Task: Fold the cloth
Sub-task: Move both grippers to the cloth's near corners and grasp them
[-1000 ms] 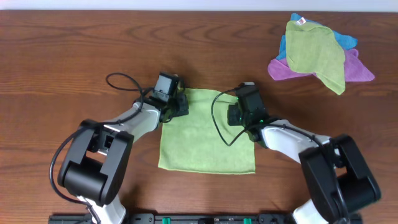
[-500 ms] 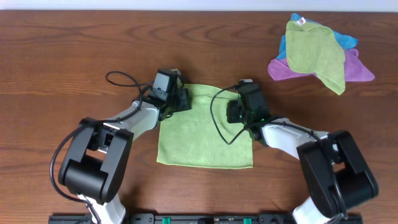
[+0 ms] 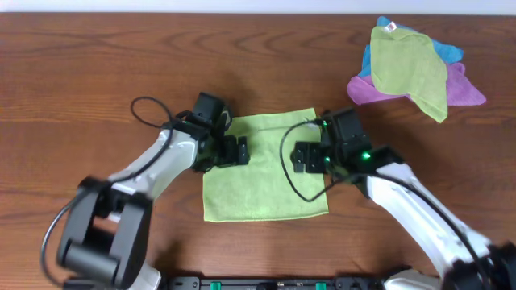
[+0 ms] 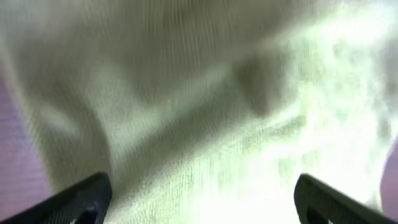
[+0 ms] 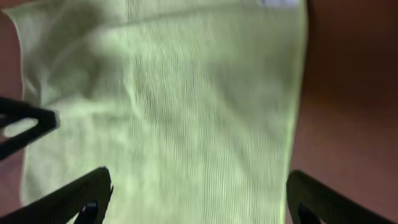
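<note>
1. The cloth (image 3: 262, 185) lies flat on the table (image 3: 72, 72), in the middle, between your two arms. It is open, with no fold in it yet.
2. Your left gripper (image 3: 234, 151) hangs over the left side of the cloth, in the far half. Its fingers (image 4: 81, 198) are spread wide apart, with nothing pinched between them. Its camera sees mostly green cloth, very close and blurry.
3. Your right gripper (image 3: 305, 157) hangs over the right side, just across from the left one. Its fingers (image 5: 78, 198) are spread wide too, and they hold nothing.
4. I think the grippers sit side by side like this so each one can take its own side of the cloth. Then the fold can come out straight.
5. I cannot tell if the fingertips touch the cloth or float just above it.
6. The job looks like it is at the start. Next, you probably need to pinch the near edge, one spot for each gripper, and bring it over to the far edge.
7. Be careful. The cloth looks soft and thin, so a pinch may miss it or bunch it up.
8. The pile of other cloths (image 3: 407, 68) sits well away, in the far right corner. Leave it alone.
</note>
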Controlling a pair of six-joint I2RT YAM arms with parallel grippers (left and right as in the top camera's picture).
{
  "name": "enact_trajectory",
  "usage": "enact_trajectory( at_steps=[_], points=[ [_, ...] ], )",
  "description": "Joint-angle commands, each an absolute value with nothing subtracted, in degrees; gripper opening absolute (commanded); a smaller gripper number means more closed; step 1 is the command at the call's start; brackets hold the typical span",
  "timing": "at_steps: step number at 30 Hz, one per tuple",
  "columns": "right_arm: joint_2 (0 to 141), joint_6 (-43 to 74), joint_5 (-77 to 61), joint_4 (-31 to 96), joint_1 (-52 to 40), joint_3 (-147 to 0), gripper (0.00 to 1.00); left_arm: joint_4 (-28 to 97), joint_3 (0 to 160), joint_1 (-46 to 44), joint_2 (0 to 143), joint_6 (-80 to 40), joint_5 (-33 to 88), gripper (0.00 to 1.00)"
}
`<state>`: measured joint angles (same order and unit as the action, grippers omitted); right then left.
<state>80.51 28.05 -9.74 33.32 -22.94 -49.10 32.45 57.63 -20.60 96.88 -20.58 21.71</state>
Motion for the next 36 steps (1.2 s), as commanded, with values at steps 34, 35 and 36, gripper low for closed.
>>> enact_trajectory(
  at_steps=[34, 35, 36],
  points=[
    [62.6, 40.8, -13.8, 33.6, -24.4, -29.7, 0.87, 35.5, 33.9, -26.3, 77.5, -25.1, 15.7, 0.95],
    [62.6, 40.8, -13.8, 33.4, -24.4, -29.7, 0.86, 34.2, 33.9, -26.3, 77.5, -26.0, 15.0, 0.95],
    [62.7, 40.8, -13.7, 33.1, -24.4, -29.6, 0.86, 33.4, 33.9, -26.3, 77.5, -26.7, 14.1, 0.95]
  ],
)
